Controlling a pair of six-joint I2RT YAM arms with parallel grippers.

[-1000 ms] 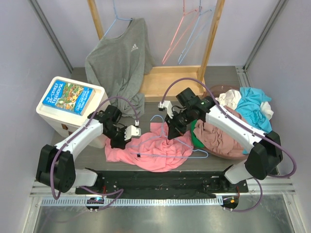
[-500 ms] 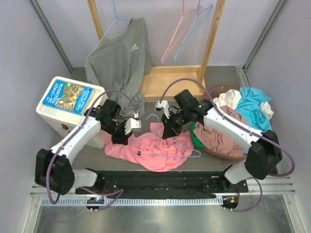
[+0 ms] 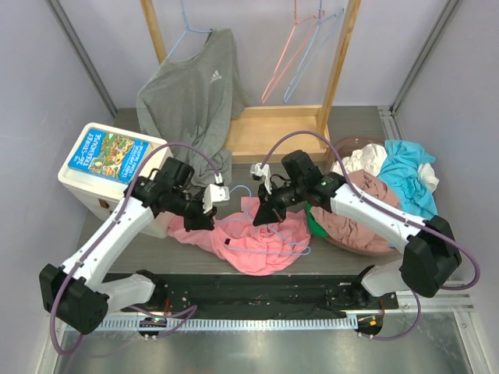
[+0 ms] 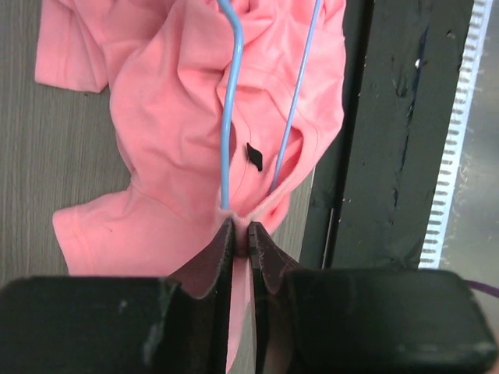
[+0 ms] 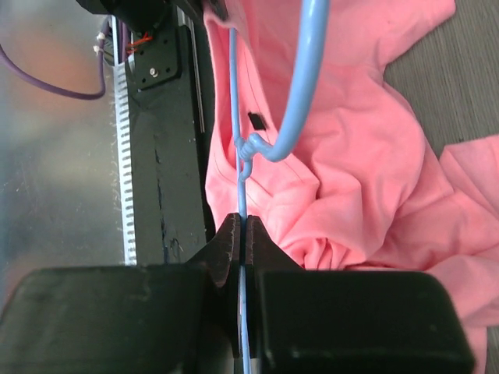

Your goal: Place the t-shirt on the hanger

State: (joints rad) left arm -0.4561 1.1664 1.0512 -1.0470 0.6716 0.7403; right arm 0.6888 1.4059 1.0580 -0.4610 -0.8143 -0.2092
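Observation:
The salmon-pink t-shirt lies crumpled at the table's front centre, its left edge raised. My left gripper is shut on that edge; in the left wrist view its tips pinch a fold of the t-shirt. The light-blue hanger lies across the shirt, partly inside the fabric; two of its wires show there. My right gripper is shut on the hanger's wire just below the twisted neck, tips over the t-shirt.
A grey long-sleeved top hangs on the wooden rack behind, beside spare pink and blue hangers. A white box with a book stands at left. A basket of clothes stands at right. A black strip edges the front.
My left gripper has risen and moved back, lifting the shirt's left edge off the table. My right gripper has moved left with the hanger. The shirt is bunched more tightly.

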